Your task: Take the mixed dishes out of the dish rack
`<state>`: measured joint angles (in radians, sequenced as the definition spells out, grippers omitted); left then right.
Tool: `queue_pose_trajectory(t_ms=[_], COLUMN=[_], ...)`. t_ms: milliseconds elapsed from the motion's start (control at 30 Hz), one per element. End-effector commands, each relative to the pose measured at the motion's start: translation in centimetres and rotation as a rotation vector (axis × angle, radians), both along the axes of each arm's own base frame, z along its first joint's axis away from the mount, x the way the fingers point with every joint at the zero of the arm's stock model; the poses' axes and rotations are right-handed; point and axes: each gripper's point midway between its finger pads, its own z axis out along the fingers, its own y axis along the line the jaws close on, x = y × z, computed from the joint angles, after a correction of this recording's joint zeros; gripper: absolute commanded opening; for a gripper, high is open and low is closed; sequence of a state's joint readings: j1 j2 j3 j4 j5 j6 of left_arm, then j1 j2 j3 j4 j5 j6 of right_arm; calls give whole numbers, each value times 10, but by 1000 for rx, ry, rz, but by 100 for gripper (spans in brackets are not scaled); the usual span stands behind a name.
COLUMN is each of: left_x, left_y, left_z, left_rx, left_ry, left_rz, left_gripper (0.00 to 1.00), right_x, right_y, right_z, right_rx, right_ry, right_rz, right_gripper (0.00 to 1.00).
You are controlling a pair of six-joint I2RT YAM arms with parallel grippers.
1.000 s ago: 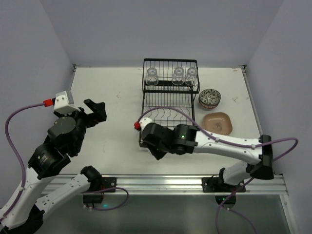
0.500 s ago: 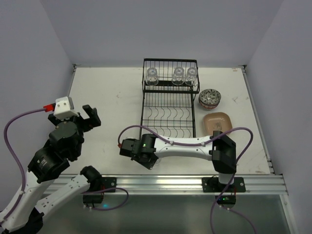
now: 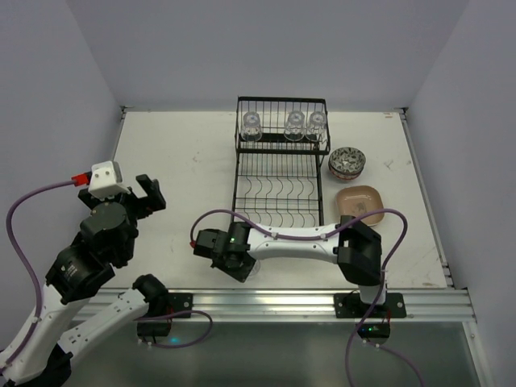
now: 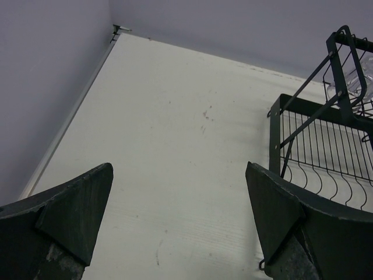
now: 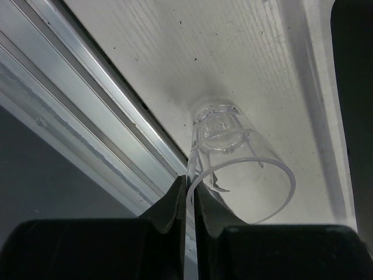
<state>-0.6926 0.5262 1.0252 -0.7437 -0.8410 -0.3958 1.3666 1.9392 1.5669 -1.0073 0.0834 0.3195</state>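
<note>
While right tool (image 5: 187, 189) pinches glass (image 5: 233, 146) rim near table (image 5: 233, 52) edge, left tool (image 4: 178, 175) wide

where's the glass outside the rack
Right wrist view: the right gripper pinches the glass by its rim, at the near edge of the table by the rail.

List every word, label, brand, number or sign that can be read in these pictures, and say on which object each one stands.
None: no readable text appears in any view. The black wire dish rack, the small clear glass pinched at its rim by the right gripper, the patterned bowls, the brown rounded-square plate and the white table show no writing. Marks on the table are only scuffs.
</note>
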Motion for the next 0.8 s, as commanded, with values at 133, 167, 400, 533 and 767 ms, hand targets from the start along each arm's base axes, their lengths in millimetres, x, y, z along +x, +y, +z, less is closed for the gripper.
queue_pose_trajectory(t_ms=[133,167,400,533,767], left_x=[5,5,8,12,33], left_y=[-4,-5,-14,-27,-71], left_z=[2,3,8,19,74], left_rx=[23,23,32,29,88], left_ry=[-6,-6,-2,-6,-93], left_rz=[-13,-19,-64,-126,-309], left_gripper=[100,100,100,100,100], right_x=[2,3,4,3,41], right_y=[7,7,10,12,-46], right_z=[9,9,29,81,133], right_rx=[46,49,107,257,414], right_ry=[-5,-8,-24,-50,-155], right_rz=[0,-4,-14,-16,-206], right_gripper=[29,33,49,57,71])
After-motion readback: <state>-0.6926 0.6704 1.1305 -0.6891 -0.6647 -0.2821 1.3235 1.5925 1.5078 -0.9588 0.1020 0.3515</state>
